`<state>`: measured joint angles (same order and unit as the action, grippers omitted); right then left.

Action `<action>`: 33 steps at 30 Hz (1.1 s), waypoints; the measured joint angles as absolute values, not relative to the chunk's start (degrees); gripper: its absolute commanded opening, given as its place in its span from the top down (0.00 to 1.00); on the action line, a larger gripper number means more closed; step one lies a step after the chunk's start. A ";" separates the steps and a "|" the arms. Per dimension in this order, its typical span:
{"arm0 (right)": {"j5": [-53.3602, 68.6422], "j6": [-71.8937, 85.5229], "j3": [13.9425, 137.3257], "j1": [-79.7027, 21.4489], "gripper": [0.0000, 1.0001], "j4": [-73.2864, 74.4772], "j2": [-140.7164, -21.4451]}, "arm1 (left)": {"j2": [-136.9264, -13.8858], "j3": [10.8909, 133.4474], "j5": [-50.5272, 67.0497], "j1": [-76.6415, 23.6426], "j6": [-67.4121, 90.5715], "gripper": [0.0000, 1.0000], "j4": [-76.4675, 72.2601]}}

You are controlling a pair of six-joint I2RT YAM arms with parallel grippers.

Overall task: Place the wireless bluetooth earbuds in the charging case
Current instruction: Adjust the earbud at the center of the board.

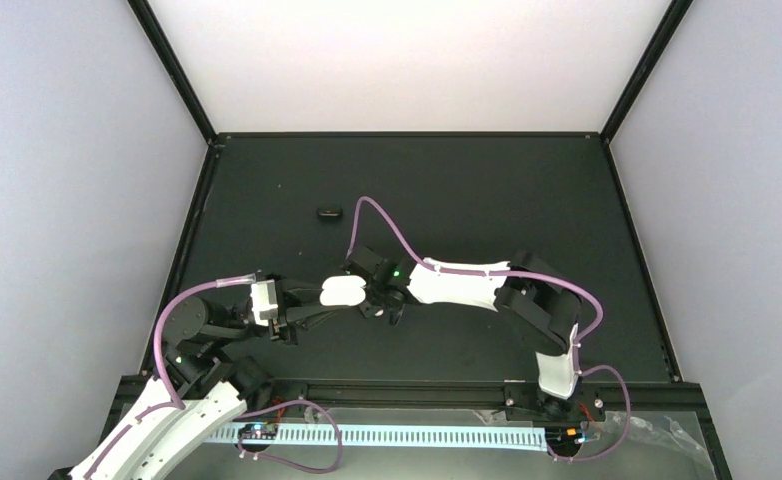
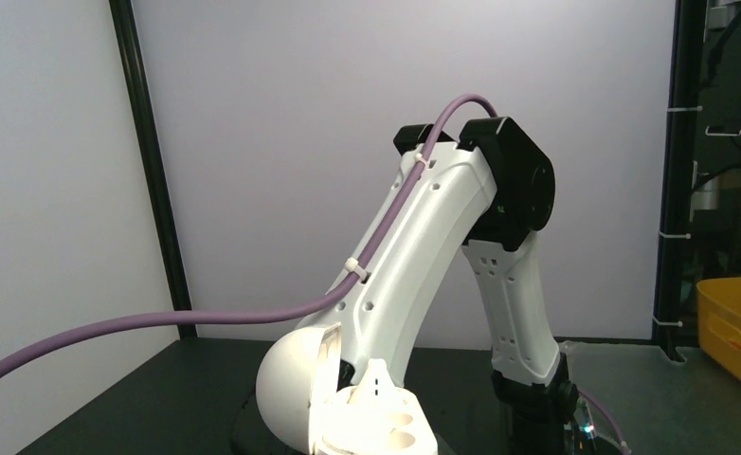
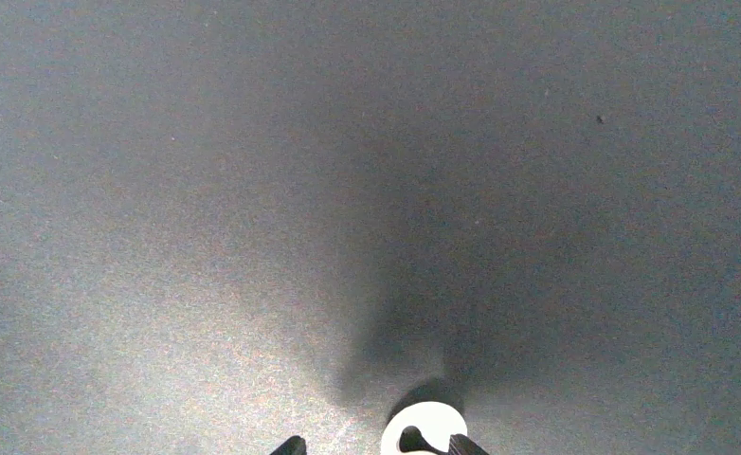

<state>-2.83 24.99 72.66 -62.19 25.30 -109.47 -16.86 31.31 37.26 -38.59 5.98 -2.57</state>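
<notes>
The white charging case is held just above the table's middle by my left gripper, which is shut on it. In the left wrist view the case is open, its lid up at the left and two round sockets showing. No earbud can be seen in its base. My right gripper is right beside the case, pointing down. In the right wrist view its fingertips stand apart, with a small white round piece against the right one. I cannot tell what that piece is.
A small black oval object lies on the black table behind the grippers. White walls with black frame posts enclose the table. A yellow bin stands off the table's right side.
</notes>
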 measured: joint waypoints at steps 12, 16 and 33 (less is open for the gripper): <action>-2.85 24.95 72.66 -62.19 0.63 25.50 -110.48 | -16.86 31.31 37.26 -38.59 5.98 0.98 -2.57; -3.36 24.95 72.66 -62.19 0.63 25.67 -110.61 | -16.86 31.31 37.26 -38.59 5.98 0.98 -2.57; -5.87 24.58 72.64 -62.17 0.78 26.02 -111.81 | -16.86 31.31 37.26 -38.59 5.98 0.98 -2.57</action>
<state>-5.87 24.58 72.64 -62.17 26.02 -111.81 -16.86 31.31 37.26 -38.59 5.98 -2.57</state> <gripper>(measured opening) 0.248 0.211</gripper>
